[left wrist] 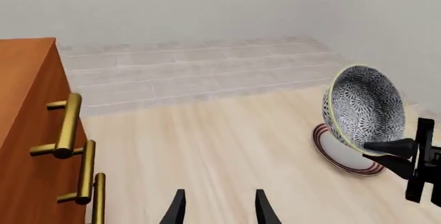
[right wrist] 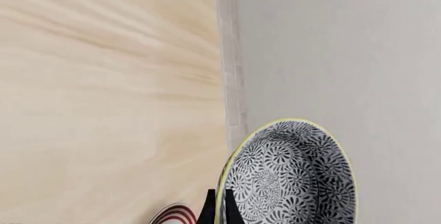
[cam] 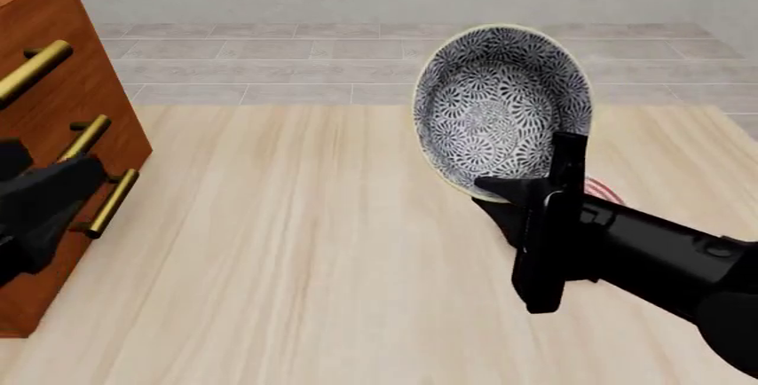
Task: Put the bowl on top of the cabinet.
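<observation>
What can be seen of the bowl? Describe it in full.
The bowl is round and deep, covered in a dense dark-blue-and-white floral pattern with a pale cream rim. It looks ceramic. It is lifted off the table and tipped on edge, its opening facing the front camera. The right gripper pinches its lower rim; nothing else touches it. The red-ringed plate lies below it.

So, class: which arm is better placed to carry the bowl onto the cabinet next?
The right. Its end effector already grips the bowl by the rim, tilted above the plate. The left end effector is open and holds nothing, near the cabinet.
</observation>
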Action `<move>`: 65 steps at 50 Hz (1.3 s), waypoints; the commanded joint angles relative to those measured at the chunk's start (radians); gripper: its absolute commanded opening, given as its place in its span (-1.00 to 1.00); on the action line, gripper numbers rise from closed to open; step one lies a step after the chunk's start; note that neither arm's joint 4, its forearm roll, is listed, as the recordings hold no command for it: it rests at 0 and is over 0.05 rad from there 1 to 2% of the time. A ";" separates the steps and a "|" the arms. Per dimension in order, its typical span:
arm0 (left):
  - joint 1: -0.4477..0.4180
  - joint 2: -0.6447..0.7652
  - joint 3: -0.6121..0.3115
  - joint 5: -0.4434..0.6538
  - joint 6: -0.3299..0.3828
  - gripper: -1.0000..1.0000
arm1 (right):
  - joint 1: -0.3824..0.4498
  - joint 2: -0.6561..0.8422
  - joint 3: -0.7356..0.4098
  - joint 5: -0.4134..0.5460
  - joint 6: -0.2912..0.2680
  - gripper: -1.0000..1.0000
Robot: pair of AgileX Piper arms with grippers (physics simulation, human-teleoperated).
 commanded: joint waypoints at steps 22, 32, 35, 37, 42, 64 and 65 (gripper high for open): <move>-0.237 0.467 -0.448 0.267 -0.279 1.00 | 0.038 -0.030 0.000 0.035 -0.013 -1.00; -0.279 0.500 -0.534 0.318 -0.283 1.00 | 0.050 -0.027 0.002 0.034 -0.009 -1.00; -0.287 0.527 -0.575 0.336 -0.286 1.00 | 0.057 -0.025 0.005 0.031 -0.004 -1.00; -0.283 0.544 -0.613 0.350 -0.285 1.00 | 0.061 -0.021 0.007 0.025 -0.002 -1.00; -0.292 0.570 -0.666 0.374 -0.287 1.00 | 0.069 -0.014 0.013 0.018 -0.002 -1.00; -0.325 0.672 -0.800 0.394 -0.293 1.00 | 0.100 -0.026 -0.003 0.051 0.007 -1.00; -0.330 0.675 -0.805 0.390 -0.300 1.00 | 0.103 -0.027 -0.003 0.051 0.007 -1.00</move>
